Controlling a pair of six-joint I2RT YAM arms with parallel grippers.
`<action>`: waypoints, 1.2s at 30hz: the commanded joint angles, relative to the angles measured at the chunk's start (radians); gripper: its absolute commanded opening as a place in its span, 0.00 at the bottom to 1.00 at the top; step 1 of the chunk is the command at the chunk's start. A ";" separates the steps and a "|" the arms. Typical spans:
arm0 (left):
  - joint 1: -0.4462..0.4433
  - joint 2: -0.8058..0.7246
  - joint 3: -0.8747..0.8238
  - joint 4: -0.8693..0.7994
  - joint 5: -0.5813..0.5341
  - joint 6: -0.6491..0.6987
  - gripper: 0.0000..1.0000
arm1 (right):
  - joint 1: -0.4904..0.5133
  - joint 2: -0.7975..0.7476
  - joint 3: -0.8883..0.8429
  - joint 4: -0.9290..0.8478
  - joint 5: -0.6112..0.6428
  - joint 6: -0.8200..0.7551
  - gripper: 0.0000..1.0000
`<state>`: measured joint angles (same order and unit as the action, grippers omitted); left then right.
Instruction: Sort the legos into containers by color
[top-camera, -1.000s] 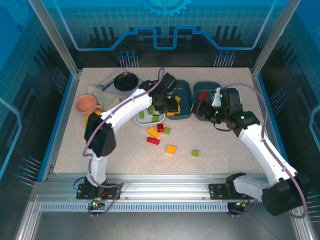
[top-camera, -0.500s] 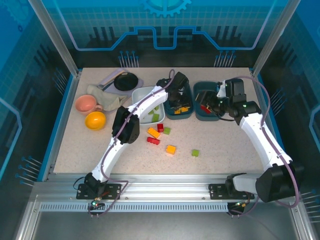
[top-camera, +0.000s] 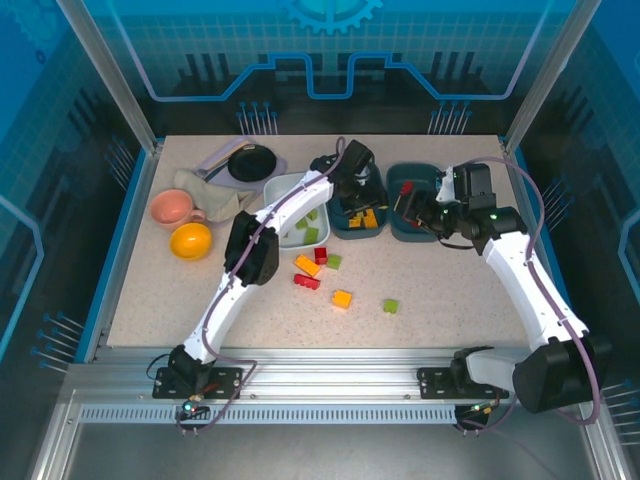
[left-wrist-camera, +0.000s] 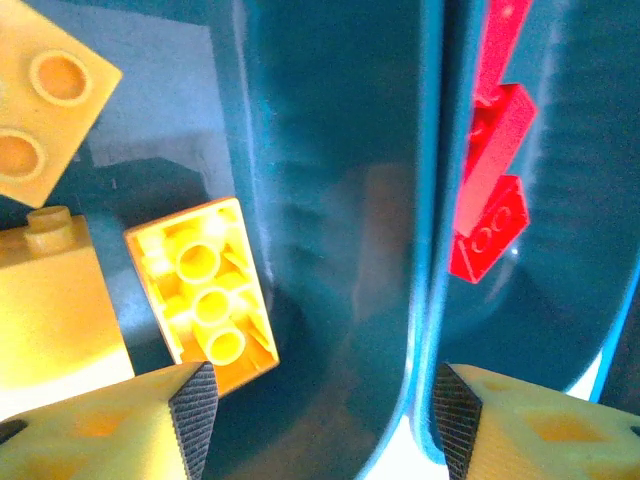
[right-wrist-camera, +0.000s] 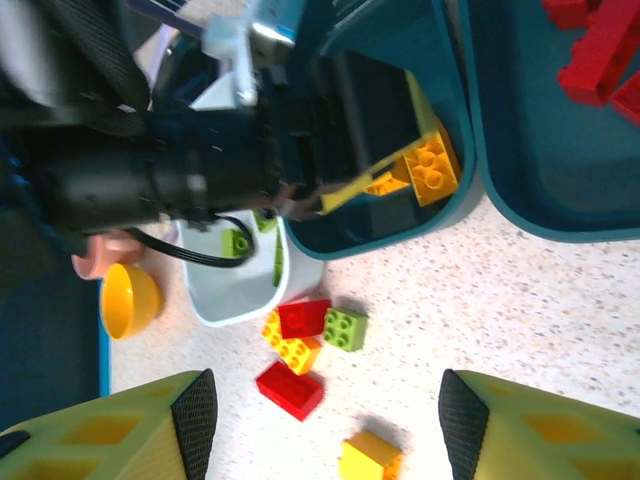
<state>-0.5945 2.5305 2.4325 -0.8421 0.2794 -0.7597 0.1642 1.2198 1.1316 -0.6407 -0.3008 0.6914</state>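
Open, empty left end effector (left-wrist-camera: 325, 420) above teal tray (left-wrist-camera: 330, 200) holding orange-yellow legos (left-wrist-camera: 205, 295); right end effector (right-wrist-camera: 325, 425) spread open, empty, beside second teal tray (right-wrist-camera: 540, 150) with red legos (right-wrist-camera: 600, 45); loose legos (top-camera: 342, 298) on desk (top-camera: 450, 300)

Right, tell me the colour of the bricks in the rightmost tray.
Red. The bricks show best in the left wrist view, lying in the teal tray.

Left arm (right-wrist-camera: 120, 180) blurred; white tray (top-camera: 283, 186) partly hidden.
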 joint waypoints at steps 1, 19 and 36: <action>0.007 -0.195 -0.025 -0.013 -0.035 -0.028 0.65 | 0.069 -0.015 0.023 -0.099 0.066 -0.135 0.62; 0.134 -1.444 -1.523 0.126 -0.273 -0.236 0.74 | 0.799 0.484 0.196 -0.192 0.382 -0.464 0.69; 0.133 -1.834 -1.778 -0.012 -0.296 -0.326 0.74 | 0.827 0.928 0.528 -0.296 0.530 -0.571 0.62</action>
<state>-0.4583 0.7002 0.6567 -0.8291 0.0025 -1.0752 0.9878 2.1113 1.6070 -0.8948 0.2016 0.1471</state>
